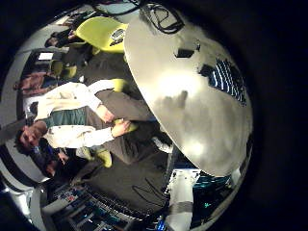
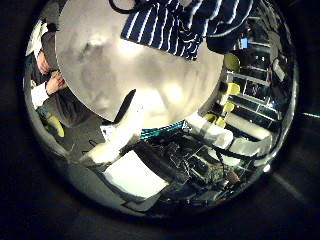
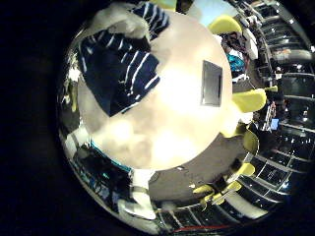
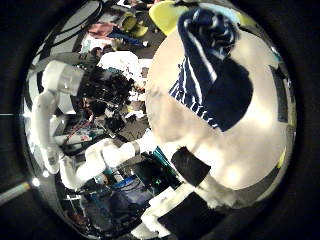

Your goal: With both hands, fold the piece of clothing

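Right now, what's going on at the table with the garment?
A dark and white striped piece of clothing lies bunched on the round table, partly folded over itself, with a plain dark part beside the stripes. All four views look down at it from above, so both hands seem to be off the cloth. White arms show beside the table. A dark flat rectangle lies on the table apart from the clothing. The fingers cannot be seen.

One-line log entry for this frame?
phase: fold underway | striped garment: bunched on round table | hands: fingers unseen
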Available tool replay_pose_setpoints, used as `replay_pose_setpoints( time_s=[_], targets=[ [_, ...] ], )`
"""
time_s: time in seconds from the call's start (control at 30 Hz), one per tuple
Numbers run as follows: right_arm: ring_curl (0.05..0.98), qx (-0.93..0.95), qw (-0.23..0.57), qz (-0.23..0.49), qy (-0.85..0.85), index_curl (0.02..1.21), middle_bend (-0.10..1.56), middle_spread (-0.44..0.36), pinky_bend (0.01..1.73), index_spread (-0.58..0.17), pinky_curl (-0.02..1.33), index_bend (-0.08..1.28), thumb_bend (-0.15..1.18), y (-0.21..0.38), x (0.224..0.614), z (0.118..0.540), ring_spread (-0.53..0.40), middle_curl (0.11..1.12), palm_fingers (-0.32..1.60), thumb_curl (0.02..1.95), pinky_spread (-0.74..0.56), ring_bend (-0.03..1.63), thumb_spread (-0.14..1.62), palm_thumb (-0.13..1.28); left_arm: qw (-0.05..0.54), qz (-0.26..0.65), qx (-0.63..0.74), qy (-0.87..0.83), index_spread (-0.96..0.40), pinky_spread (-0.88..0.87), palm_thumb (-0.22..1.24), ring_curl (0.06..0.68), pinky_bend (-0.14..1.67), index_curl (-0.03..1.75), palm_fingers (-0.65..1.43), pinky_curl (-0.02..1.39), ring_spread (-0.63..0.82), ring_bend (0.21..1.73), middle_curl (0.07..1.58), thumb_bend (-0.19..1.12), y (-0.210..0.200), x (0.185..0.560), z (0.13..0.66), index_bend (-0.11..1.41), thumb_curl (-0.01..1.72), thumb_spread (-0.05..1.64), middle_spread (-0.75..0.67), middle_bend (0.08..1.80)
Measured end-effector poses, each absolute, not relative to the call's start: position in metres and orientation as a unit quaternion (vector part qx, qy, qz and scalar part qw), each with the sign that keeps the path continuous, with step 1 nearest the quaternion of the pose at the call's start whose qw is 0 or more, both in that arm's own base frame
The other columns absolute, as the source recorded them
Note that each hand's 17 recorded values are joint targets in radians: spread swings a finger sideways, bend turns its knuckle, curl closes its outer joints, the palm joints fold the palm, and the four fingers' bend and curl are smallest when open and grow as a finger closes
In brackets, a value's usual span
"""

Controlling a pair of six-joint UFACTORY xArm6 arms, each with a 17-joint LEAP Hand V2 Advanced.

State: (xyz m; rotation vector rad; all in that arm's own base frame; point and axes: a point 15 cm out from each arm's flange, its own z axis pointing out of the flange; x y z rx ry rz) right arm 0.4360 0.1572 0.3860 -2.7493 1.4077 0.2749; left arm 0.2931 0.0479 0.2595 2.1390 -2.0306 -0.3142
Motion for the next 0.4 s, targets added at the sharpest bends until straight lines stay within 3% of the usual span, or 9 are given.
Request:
replay_pose_setpoints(
  time_s=[0.2, 0.4],
  targets=[
    [0.242, -0.885, -0.008, 0.126, 0.449, 0.43, 0.44, -0.187, 0.63, -0.409, 0.40, 0.33, 0.02, 0.138, 0.437, 0.360, 0.093, 0.36, 0.23, 0.52, 0.48, 0.67, 1.15, 0.78, 0.078, -0.098, 0.728, -0.674, -0.03, -0.02, 0.45, 0.252, 0.59, 0.36, 0.23, 0.39, 0.01, 0.79, 0.37, -0.02, 0.045, 0.280, 0.282, 0.18, 0.30, 1.14, 0.11, 0.20],
    [0.224, -0.886, -0.004, 0.120, 0.449, 0.42, 0.41, -0.198, 0.58, -0.409, 0.36, 0.30, -0.01, 0.132, 0.452, 0.362, 0.088, 0.35, 0.26, 0.53, 0.50, 0.63, 1.15, 0.81, 0.065, -0.089, 0.742, -0.661, -0.05, -0.04, 0.45, 0.251, 0.61, 0.36, 0.25, 0.39, 0.00, 0.79, 0.38, -0.02, 0.047, 0.259, 0.295, 0.17, 0.30, 1.14, 0.09, 0.20]
  ],
)
